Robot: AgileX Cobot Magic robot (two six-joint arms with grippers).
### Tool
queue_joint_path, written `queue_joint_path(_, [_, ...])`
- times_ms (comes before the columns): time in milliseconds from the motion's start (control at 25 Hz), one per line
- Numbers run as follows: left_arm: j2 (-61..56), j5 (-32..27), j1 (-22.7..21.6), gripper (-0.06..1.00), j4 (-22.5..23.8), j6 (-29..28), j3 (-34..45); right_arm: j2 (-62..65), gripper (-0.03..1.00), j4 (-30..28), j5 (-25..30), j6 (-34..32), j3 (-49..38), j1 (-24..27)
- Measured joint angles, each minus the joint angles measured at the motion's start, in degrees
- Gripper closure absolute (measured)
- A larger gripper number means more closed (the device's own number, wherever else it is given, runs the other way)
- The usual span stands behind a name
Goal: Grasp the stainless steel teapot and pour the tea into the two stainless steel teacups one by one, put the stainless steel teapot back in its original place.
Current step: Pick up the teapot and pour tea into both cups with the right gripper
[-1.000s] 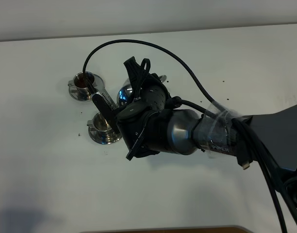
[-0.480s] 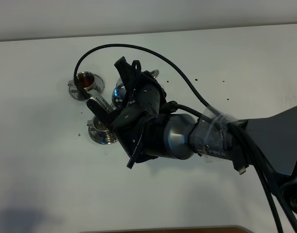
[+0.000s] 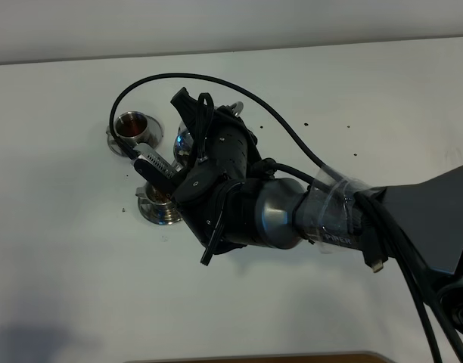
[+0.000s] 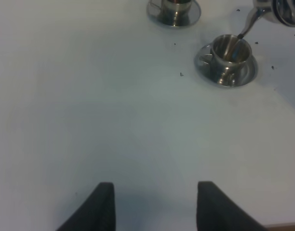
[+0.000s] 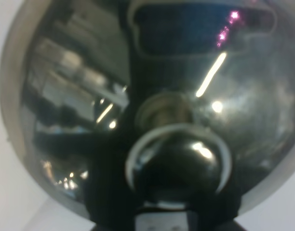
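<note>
Fingers [image 4: 103, 208] of the left gripper [image 4: 156, 192] stand spread wide apart at the near edge of the white table [image 3: 80, 287], low over bare tabletop, with nothing between them and well short of both cups.

Farther in, the right arm [image 3: 322, 215] reaches from the right side across the middle, a black cable [image 3: 239, 79] looping over it. At its end the right gripper [image 3: 187, 155] is pressed closed on the stainless steel teapot [image 5: 89, 96], which hangs clear of the table and leans toward the left. From the wrist camera the pot's domed lid fills the view, the round knob [image 5: 179, 161] close to the dark gripper parts; the exact spot the pads pinch is hidden.

Just left of the gripper sits the near teacup [image 4: 229, 50] on its round saucer [image 4: 205, 72], handle pointing to the left. The pot's thin curved spout [image 4: 247, 24] is directly above this cup's rim, and a thin dark line of tea [image 4: 240, 36] runs from the spout's tip down into the cup.

Beyond it, slightly left, stands the far teacup [image 3: 133, 127] on its own saucer, apart from the pot, its inside showing reddish-brown. Small dark specks [image 3: 306, 122] dot the table around the cups and to the right of the pot.
</note>
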State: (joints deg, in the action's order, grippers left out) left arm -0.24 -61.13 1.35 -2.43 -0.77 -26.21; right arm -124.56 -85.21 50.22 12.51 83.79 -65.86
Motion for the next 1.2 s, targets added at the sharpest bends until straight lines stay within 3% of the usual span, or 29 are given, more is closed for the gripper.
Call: queue_joint_path(1200, [0.00,0.00,0.00,0.49,0.00,0.00,0.00,0.00,0.78,-10.70,2.72,2.05,0.00,0.00])
